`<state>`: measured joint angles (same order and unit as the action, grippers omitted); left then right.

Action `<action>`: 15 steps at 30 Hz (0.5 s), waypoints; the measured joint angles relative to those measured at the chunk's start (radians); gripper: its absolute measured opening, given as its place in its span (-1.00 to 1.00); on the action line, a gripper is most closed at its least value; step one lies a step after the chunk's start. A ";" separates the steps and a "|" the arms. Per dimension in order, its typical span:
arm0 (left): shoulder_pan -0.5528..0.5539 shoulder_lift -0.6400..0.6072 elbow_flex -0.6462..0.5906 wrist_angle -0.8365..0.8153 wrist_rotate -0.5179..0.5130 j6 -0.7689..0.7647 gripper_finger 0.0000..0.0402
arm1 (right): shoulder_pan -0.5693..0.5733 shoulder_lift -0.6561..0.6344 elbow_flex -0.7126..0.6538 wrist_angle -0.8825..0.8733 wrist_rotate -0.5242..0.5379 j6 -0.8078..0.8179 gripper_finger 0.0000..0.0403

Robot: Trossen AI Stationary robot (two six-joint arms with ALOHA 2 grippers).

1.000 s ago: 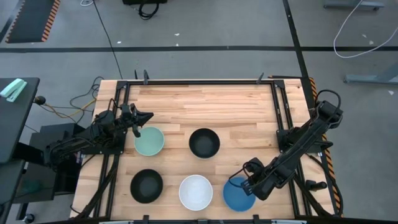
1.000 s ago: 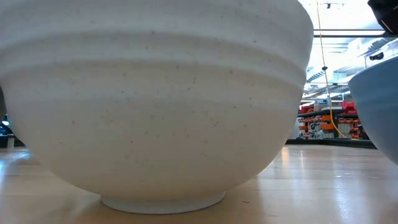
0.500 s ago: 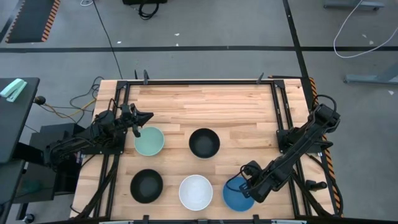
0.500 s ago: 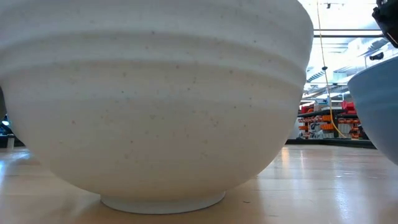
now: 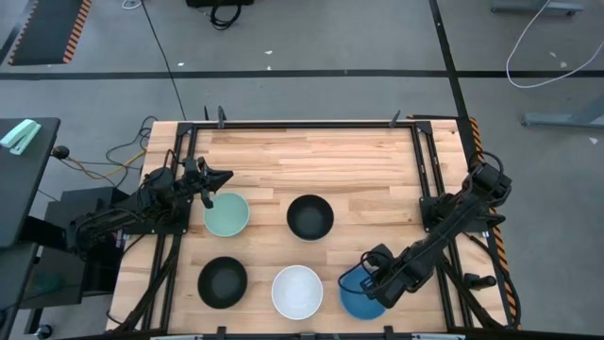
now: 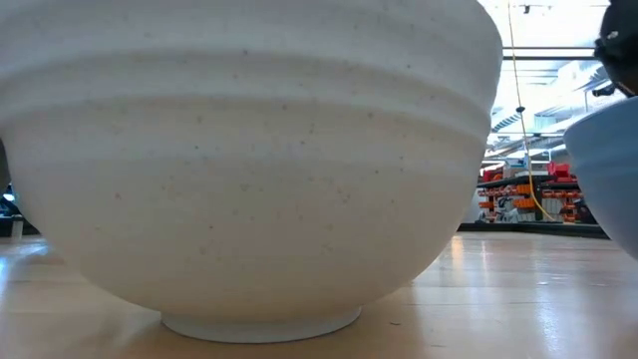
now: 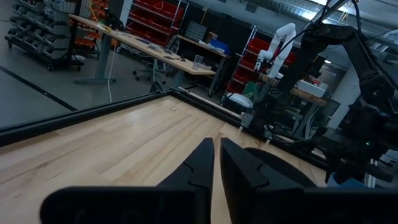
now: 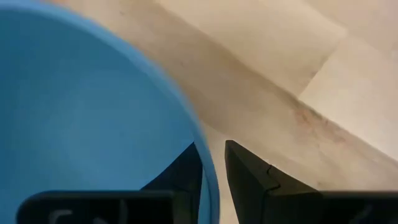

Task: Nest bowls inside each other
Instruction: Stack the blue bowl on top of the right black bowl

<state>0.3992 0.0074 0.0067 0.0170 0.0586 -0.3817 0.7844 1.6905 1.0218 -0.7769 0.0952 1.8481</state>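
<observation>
Five bowls stand on their bases in the high view: mint green [image 5: 226, 215], black [image 5: 310, 217], a second black [image 5: 223, 282], white [image 5: 297, 292] and blue [image 5: 357, 300]. Only one white bowl shows, and it fills the low view [image 6: 249, 170]. My right gripper [image 5: 366, 280] is closing on the blue bowl, whose wall shows at the low view's edge [image 6: 613, 179]. My left gripper [image 5: 222, 178] hovers shut just beyond the mint bowl's far rim, touching nothing, its fingers [image 7: 217, 155] pointing toward the far black bowl. My right gripper [image 8: 214, 171] has the blue bowl's rim [image 8: 208, 186] between its fingers, one finger [image 8: 183, 171] inside the bowl and one [image 8: 249, 177] outside. It comes from above, slanting in from the table's right, at the rim's far side. Whether the base is off the table, I cannot tell.
A dark metal frame [image 5: 283, 126] runs along the table's far edge and down both sides. Bare wood [image 5: 311, 161] lies between the bowls and the far edge. The right arm [image 5: 453, 222] stretches over the table's right side.
My right gripper has moved down a little at the blue bowl's rim. In the low view the blue bowl's wall has shifted slightly to the side. The left arm has kept still.
</observation>
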 joint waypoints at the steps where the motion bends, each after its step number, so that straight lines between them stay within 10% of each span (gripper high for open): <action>1: 0.000 0.000 0.000 0.000 0.000 0.000 -0.83 | -0.006 0.000 0.000 0.000 0.007 -0.013 -0.66; 15: 0.000 0.000 0.000 0.000 0.000 0.001 -0.83 | -0.103 -0.003 0.001 0.004 0.029 -0.236 -0.95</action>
<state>0.3992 0.0074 0.0067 0.0170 0.0586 -0.3805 0.6816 1.6878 1.0225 -0.7734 0.1246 1.6119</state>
